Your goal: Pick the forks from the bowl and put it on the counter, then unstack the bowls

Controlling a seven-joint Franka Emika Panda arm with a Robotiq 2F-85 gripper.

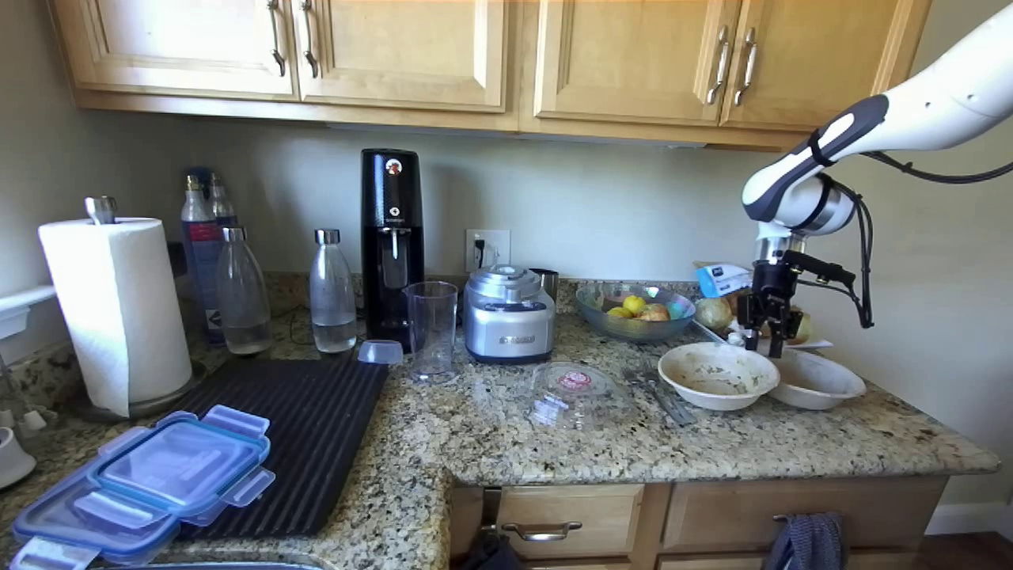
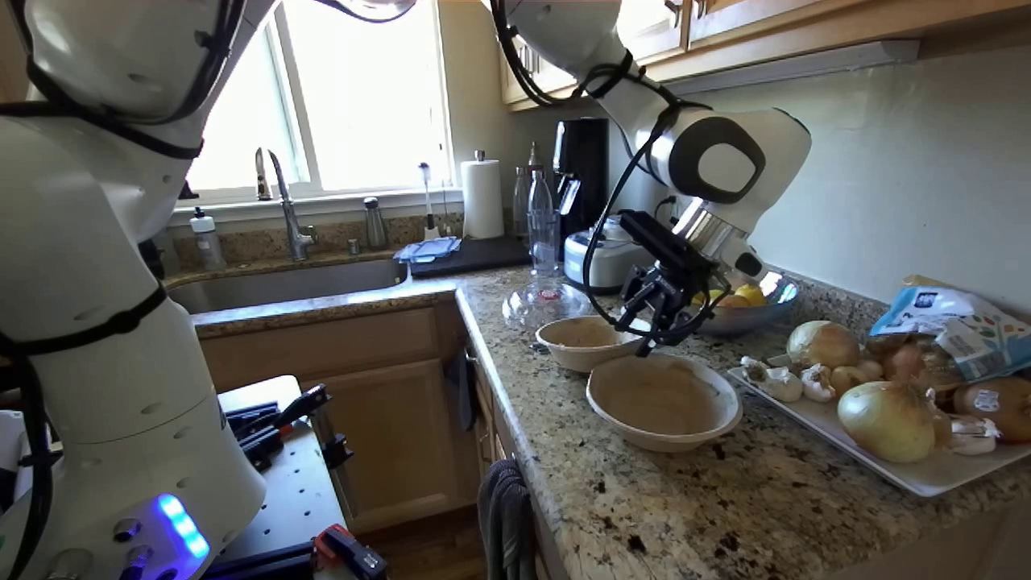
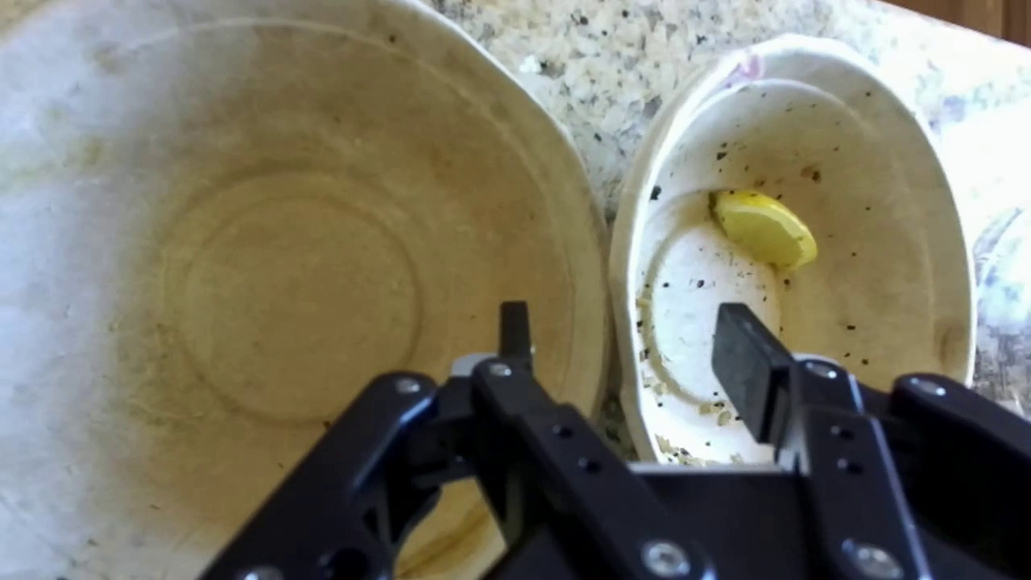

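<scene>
Bench [image 1: 506,443] from front | forks [image 1: 677,409] are lying left of both bowls [image 1: 716,400] | lemon wedge [image 3: 763,228] is resting in one | fruit bowl [image 1: 633,328] is standing behind

The granite counter [image 1: 514,450] bears two bowls [image 1: 717,380], forks [image 1: 671,402] and a mat [image 1: 320,431]

Forks [image 1: 673,405] lie on the granite surface [image 1: 506,447] left of the stained bowl [image 1: 717,400], a matching bowl [image 1: 823,385] just right of it, the pincer [image 1: 764,344] near its right rim.

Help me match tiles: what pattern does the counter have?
Speckled beige, brown and black; the counter shows best in an exterior view.
</scene>
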